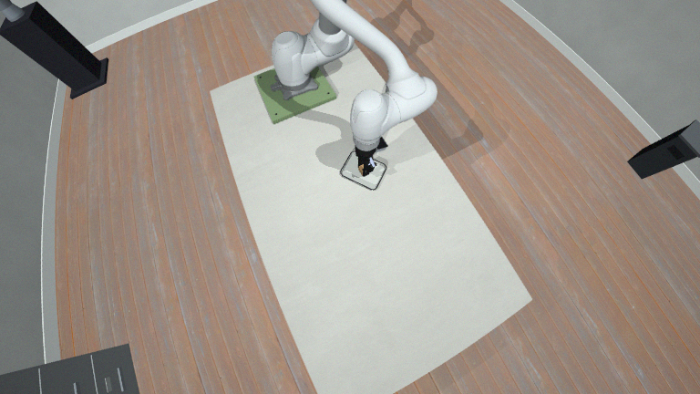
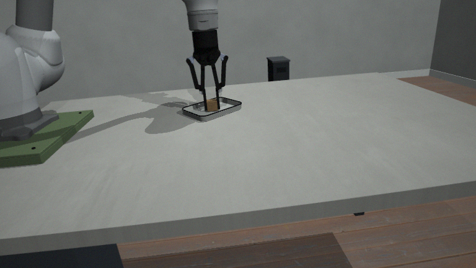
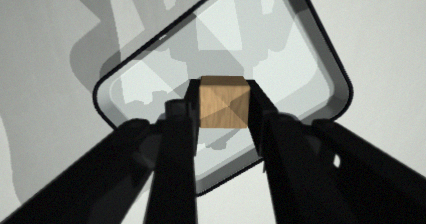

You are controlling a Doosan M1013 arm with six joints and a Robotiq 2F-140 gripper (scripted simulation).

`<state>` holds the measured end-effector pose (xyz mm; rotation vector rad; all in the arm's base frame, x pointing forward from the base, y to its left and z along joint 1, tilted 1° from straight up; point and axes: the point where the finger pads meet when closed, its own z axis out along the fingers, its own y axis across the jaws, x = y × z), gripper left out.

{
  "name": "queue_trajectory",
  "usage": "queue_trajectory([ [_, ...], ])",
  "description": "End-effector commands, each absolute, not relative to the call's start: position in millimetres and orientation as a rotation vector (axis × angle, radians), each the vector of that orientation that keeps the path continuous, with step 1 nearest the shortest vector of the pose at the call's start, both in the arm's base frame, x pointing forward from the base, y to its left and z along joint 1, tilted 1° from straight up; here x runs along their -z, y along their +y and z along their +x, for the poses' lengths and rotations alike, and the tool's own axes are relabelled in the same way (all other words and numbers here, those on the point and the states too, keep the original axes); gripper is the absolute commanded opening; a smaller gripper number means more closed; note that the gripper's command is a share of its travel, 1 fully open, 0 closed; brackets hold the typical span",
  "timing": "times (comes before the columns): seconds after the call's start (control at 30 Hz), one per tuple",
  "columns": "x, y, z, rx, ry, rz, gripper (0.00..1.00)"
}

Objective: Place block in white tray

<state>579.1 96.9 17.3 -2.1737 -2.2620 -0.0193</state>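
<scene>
The small wooden block sits between my gripper's black fingers, which are shut on it. The white tray with a dark rim lies directly below the block. In the exterior view the block is down inside the tray, at or just above its floor; I cannot tell whether it touches. My gripper points straight down into the tray. From above, the gripper covers only part of the tray.
The tray lies on a pale tabletop over a wooden floor. The arm's base stands on a green plate behind the tray. Dark camera posts stand around the edge, far from the tray.
</scene>
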Motion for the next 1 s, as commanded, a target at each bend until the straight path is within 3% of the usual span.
queue_trajectory([
  [0.0,-13.6,96.6,579.1,0.014,-2.267,-2.172,0.10],
  [0.57,-13.6,96.6,579.0,0.014,-2.267,-2.172,0.10],
  [0.6,-13.6,96.6,579.0,0.014,-2.267,-2.172,0.40],
  [0.97,-13.6,96.6,579.0,0.014,-2.267,-2.172,0.40],
])
